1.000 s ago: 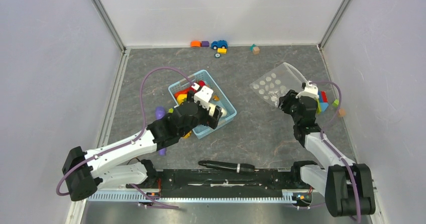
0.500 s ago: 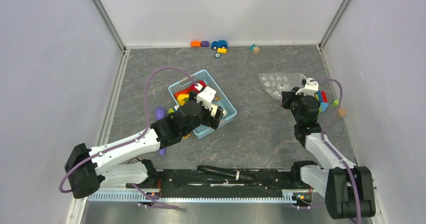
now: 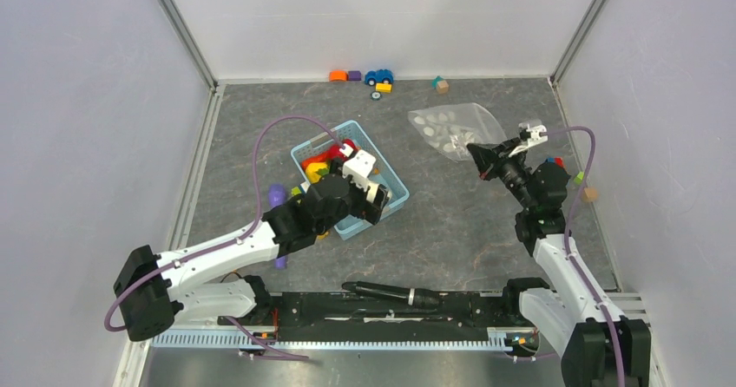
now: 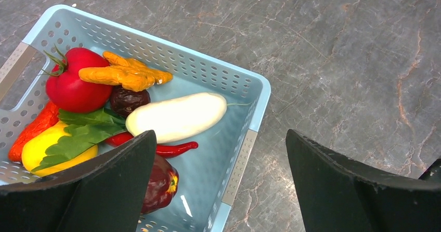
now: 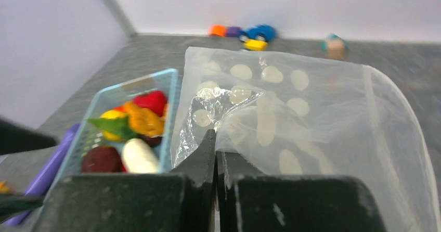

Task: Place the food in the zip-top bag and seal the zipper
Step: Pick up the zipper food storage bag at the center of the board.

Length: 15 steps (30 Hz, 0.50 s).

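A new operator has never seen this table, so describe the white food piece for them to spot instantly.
Find the light-blue basket near the middle of the grey table. Inside, the white oblong lies beside a dark maroon piece. It is the only pale, smooth piece among red, orange and yellow ones.

The left arm stretches from the near edge toward the tabletop's middle, the left gripper [image 4: 218, 138] angled down, jaws spread wide. By the right edge the right arm stands raised, the right gripper [image 5: 216, 138] pressed together, apparently pinching the zip-top bag [image 5: 312, 112].
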Each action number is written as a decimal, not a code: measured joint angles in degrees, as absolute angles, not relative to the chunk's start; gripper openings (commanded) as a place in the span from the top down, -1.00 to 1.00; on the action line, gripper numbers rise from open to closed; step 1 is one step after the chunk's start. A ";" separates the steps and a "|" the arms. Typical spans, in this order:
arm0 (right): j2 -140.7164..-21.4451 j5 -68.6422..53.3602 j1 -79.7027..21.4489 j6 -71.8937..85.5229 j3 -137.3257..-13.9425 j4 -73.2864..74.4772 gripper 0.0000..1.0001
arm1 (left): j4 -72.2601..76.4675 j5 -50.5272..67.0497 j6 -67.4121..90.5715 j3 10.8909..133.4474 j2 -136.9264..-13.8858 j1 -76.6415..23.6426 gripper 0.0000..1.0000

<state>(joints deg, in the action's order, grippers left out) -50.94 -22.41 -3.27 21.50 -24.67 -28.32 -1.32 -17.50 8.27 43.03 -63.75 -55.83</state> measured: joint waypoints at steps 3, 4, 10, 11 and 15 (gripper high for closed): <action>-50.57 -31.18 -3.29 21.78 -26.83 -30.15 1.00 | -1.08 -17.67 8.32 43.07 -63.77 -55.86 -0.99; -50.57 -34.44 -3.29 21.74 -27.44 -31.14 1.00 | -1.19 -18.24 8.58 43.24 -63.77 -55.86 -0.99; -50.57 -49.08 -3.73 15.59 -28.91 -33.39 1.00 | -7.20 -26.57 16.32 47.20 -60.80 -55.42 -0.99; -50.57 -51.13 -3.92 13.17 -28.93 -33.32 1.00 | -8.21 -27.77 18.46 47.42 -59.27 -55.05 -0.99; -50.57 -58.87 -5.02 0.69 -29.65 -30.39 1.00 | -12.10 -29.71 27.16 47.75 -51.66 -50.70 -0.99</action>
